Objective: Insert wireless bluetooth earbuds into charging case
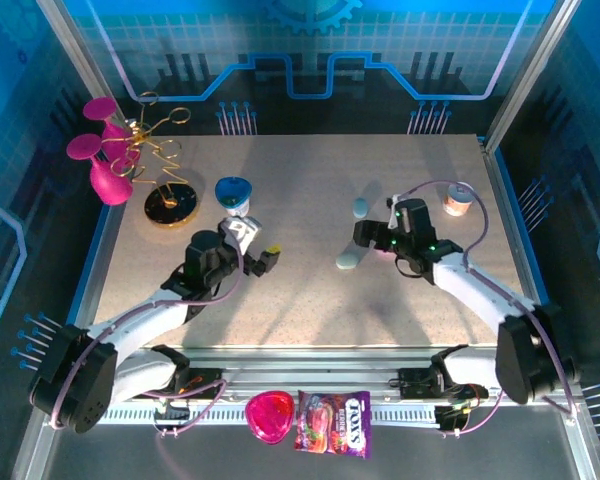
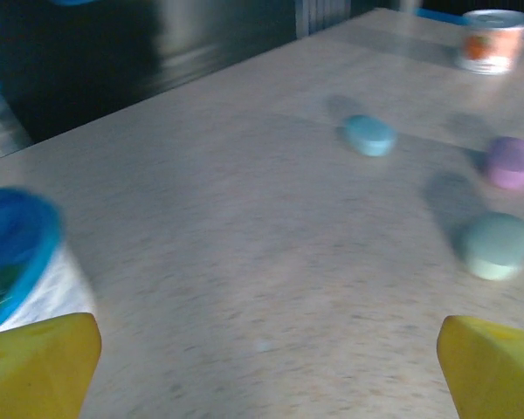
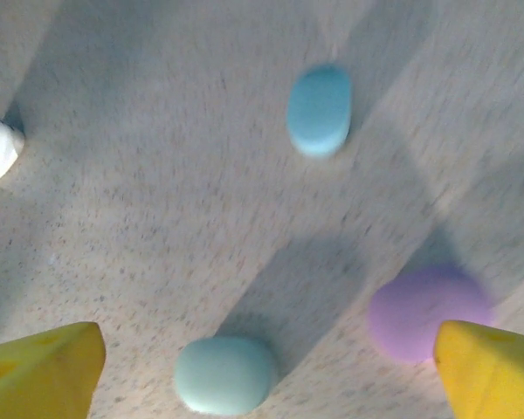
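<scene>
Landmark: mint case (image 3: 225, 374), a shut pebble on the table.
Right gripper (image 3: 266, 371): fingers spread wide and empty. It hangs over the mint case, which sits between the fingertips, probably lining up a grasp.
Left gripper (image 2: 271, 367): also wide and empty, well left of the mint case beside a blue-lidded cup (image 2: 17, 253), likely poised to help steady.
Other cases: lilac case (image 3: 424, 312) just right of the mint case; light blue case (image 3: 319, 109) beyond it.
Earbuds: cannot be made out; all three cases look closed, so the buds may be inside.
</scene>
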Robot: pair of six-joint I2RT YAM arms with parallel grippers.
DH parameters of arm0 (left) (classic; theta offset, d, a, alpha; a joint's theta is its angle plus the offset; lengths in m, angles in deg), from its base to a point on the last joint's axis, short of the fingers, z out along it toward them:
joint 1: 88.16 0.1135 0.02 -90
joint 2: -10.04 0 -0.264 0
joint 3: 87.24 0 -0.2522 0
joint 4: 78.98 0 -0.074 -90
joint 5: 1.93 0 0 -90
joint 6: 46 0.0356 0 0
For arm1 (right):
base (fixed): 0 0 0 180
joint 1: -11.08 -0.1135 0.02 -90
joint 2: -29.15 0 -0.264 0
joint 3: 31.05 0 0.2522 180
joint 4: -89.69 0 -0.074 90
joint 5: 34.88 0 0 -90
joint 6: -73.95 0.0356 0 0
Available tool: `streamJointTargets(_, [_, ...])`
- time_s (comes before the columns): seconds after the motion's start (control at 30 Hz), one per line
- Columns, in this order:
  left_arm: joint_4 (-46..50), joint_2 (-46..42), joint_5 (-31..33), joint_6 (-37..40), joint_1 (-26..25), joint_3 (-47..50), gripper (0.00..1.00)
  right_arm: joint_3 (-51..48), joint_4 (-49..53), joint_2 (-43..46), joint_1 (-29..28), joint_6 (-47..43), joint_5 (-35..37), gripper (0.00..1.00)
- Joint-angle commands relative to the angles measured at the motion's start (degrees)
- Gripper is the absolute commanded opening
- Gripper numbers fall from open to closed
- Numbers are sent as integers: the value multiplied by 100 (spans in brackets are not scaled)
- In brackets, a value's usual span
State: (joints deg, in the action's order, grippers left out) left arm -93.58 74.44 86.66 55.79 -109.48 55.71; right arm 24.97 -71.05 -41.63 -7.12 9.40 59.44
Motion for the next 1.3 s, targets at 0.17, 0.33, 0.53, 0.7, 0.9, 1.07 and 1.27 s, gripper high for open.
streamJointTargets(0.17, [-1210,438,953,-653,1072,469,99,-1263,-2347,302,881,-2164,1116,100])
streamJointTargets(0.33, [-2264,1457,838,-731,1585,525,99,-1871,-4178,-505,1348,-2362,820,100])
streamJointTargets(0.53, [-2888,2405,233,-1265,2235,375,99,-2415,-6736,-1837,1516,-2472,123,100])
streamJointTargets(0.7, [-2345,2427,34,-1227,2282,107,99,-2254,-6177,-1698,1605,-2424,-130,100])
streamJointTargets(0.9, [-2426,2450,95,-1201,2257,116,99,-2134,-5971,-1727,1623,-2348,32,100])
streamJointTargets(1.07, [-2427,2446,96,-1199,2255,116,99,-2134,-5987,-1727,1625,-2347,34,100])
streamJointTargets(1.27, [-2377,2446,139,-1179,2231,96,99,-2134,-5983,-1728,1626,-2344,39,100])
